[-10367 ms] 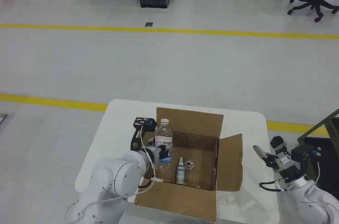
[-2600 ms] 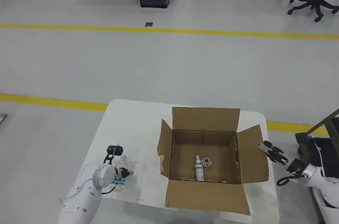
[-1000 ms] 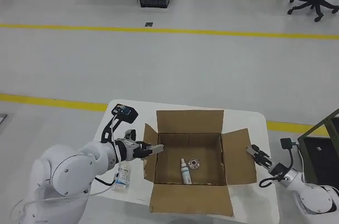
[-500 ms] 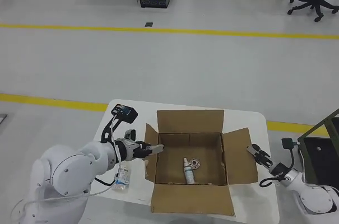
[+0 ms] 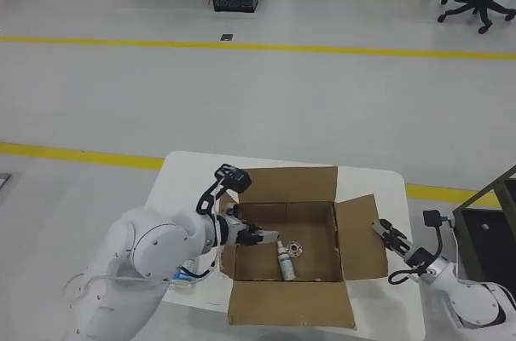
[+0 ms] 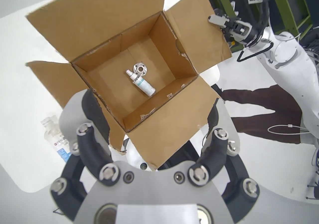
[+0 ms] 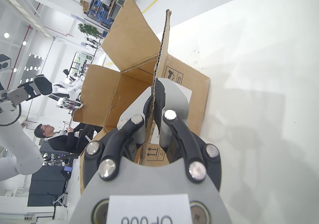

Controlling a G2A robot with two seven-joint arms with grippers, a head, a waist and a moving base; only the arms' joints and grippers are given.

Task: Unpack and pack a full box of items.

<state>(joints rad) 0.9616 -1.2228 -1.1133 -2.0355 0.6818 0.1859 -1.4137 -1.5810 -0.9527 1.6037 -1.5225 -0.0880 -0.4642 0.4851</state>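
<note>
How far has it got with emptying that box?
One clear bottle already lies on the table beside the cardboard box. The right gripper pinches a side flap while the left gripper hangs above the opening, jaws open. A spray bottle and a round metal part wait inside; taking them out follows.

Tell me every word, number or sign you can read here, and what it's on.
No text reads clearly.
Box: printed handling pictograms, one a pair of up arrows; no legible words.
Bottle on the table: red and blue label print, too blurred.
Spray bottle in the box: label too small.
Sticker on the right wrist: upside down and cut off at the edge.
</note>
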